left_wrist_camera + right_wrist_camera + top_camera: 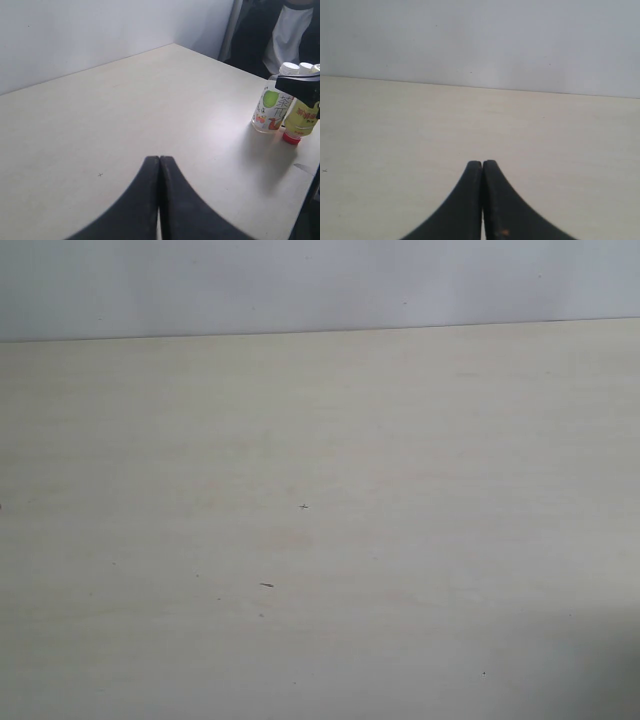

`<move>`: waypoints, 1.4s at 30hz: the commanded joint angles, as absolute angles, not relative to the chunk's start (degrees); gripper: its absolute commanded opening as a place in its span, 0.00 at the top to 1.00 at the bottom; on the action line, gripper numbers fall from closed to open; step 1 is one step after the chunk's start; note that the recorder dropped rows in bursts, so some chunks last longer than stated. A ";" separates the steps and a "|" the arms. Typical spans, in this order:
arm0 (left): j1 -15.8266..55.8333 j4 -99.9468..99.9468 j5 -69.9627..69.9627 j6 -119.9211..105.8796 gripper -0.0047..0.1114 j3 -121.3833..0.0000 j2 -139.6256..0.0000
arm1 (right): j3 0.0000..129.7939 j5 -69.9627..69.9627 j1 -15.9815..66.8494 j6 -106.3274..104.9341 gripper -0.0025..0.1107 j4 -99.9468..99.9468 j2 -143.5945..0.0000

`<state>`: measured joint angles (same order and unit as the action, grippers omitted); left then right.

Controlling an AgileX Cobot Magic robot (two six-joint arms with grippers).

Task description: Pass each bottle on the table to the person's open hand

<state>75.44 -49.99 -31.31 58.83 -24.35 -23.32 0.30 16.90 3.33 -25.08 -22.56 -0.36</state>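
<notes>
Left fingers [156, 167], right fingers [479, 170] both closed, nothing held.
Green-label bottle [270, 111] just beside yellow bottle [300, 120] near surface [320, 540] edge; wall [300, 280] at 12 o'clock.

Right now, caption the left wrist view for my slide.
Shut left gripper over the pale table, with a green-white labelled bottle and a yellow bottle side by side near its edge.

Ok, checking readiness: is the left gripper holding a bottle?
No, the left gripper is shut and empty; the bottles stand far off it.
</notes>
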 commanded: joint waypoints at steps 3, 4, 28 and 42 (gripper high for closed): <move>74.05 -50.57 -31.18 58.78 0.96 -24.03 -23.09 | 0.00 16.81 3.03 -25.42 0.98 -22.26 0.00; 72.29 -50.89 -31.08 58.54 0.96 -24.03 -23.09 | 0.00 16.81 3.03 -25.42 0.98 -22.26 0.00; 17.21 -40.88 -31.08 57.64 0.96 -24.03 -22.22 | 0.00 16.81 3.03 -25.42 0.98 -22.26 0.00; 11.86 -36.56 -31.54 57.45 0.96 -24.03 -21.39 | 0.00 16.81 3.03 -25.42 0.98 -22.26 0.00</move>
<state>12.07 -37.02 -31.40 57.60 -24.35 -21.49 0.30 16.90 3.33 -25.08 -22.56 -0.36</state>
